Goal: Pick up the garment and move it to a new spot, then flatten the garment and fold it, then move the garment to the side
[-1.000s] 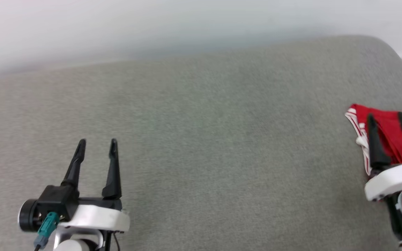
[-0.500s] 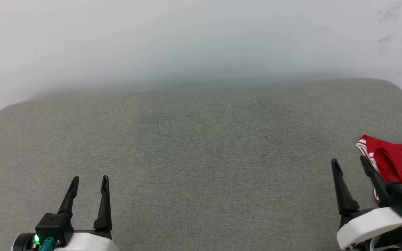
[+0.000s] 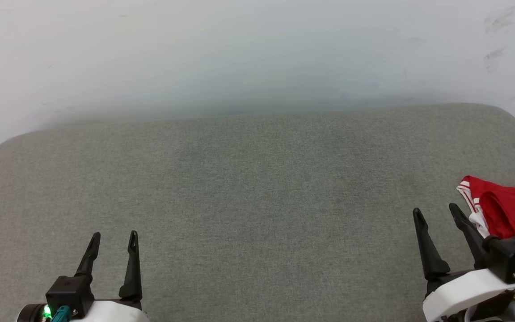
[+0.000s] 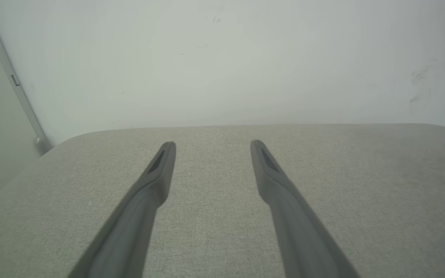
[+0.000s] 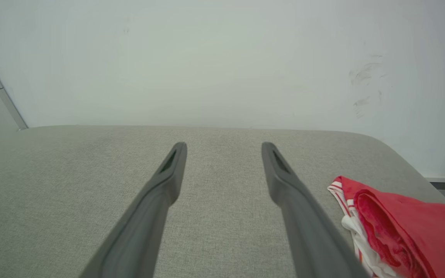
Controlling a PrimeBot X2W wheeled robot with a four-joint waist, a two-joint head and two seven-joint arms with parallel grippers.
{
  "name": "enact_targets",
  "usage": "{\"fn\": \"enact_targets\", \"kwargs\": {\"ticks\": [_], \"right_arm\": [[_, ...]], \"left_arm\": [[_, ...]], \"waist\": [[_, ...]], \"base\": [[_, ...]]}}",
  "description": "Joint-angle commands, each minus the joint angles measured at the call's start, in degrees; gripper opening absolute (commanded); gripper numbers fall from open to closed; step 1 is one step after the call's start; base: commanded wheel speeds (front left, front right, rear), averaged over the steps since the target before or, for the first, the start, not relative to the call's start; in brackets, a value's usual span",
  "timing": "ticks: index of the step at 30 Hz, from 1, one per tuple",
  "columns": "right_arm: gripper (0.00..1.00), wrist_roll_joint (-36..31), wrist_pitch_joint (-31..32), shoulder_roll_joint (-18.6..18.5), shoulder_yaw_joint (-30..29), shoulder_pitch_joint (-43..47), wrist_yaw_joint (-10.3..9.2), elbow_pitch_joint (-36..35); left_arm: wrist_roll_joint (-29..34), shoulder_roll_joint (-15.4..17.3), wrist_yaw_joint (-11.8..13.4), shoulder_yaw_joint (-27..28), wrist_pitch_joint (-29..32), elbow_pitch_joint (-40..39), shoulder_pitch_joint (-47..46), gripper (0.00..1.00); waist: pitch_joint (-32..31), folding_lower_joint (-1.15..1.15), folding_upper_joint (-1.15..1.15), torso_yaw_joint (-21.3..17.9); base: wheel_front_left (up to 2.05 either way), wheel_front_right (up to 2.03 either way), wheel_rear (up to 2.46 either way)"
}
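Note:
The garment [image 3: 510, 210], red with a white and striped edge, lies folded at the right edge of the grey cushioned surface [image 3: 257, 188]; the right wrist view has the garment [image 5: 411, 227] at lower right. My right gripper [image 3: 436, 213] is open just left of it, holding nothing, and its own view shows the gripper [image 5: 224, 147] over bare fabric. At lower left my left gripper [image 3: 113, 236] is open and empty too, far from the garment, and the left wrist view shows that gripper [image 4: 213, 146] spread over plain grey fabric.
A pale wall [image 3: 257, 53] rises right behind the surface's far edge. The surface has rounded corners at far left and far right. A pale vertical strip [image 4: 14, 81] runs down the wall at the left.
The head camera has tilted up and turned, showing more wall. My right gripper has drawn back off the garment and now sits left of it. The garment lies still.

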Motion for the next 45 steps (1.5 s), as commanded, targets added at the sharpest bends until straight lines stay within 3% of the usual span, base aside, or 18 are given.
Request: {"fn": "enact_targets", "kwargs": {"ticks": [1,7,8,11,22,45], "right_arm": [[1.0,0.0,-0.4,-0.2,0.1,-0.5,-0.04,0.3],[1.0,0.4,-0.8,-0.5,0.4,-0.9,-0.03,0.9],[0.0,0.2,-0.6,-0.2,0.4,-0.2,-0.01,0.9],[0.0,0.3,-0.5,-0.1,0.4,0.6,0.0,2.3],[0.0,15.2,0.5,0.2,-0.7,-1.2,0.0,5.1],[0.0,36.3,2.1,0.7,-2.4,-3.7,-0.01,9.1]], "left_arm": [[-0.3,-0.1,-0.3,0.2,-0.1,0.2,0.3,1.0],[-0.1,-0.4,-0.6,0.4,-0.1,0.5,0.2,1.0],[-0.1,-0.3,-0.5,0.3,0.0,0.5,0.0,0.0],[-0.2,-0.9,-0.5,0.1,0.2,1.9,0.4,0.0],[-13.8,-2.2,-2.1,2.0,4.0,3.5,-1.7,0.0],[-33.4,-4.2,-4.4,4.5,9.3,5.6,-4.6,0.0]], "waist": [[0.0,0.01,0.0,0.0],[-0.1,0.01,0.0,-0.1],[-0.1,0.01,0.0,-0.1],[-0.1,0.01,0.0,-0.1],[0.1,0.01,0.0,0.1],[0.4,0.01,0.0,0.4]], "base": [[0.0,0.0,0.0],[0.0,0.0,0.0],[0.0,0.0,0.0],[0.0,0.0,0.0],[0.0,0.0,0.0],[0.0,0.0,0.0]]}}
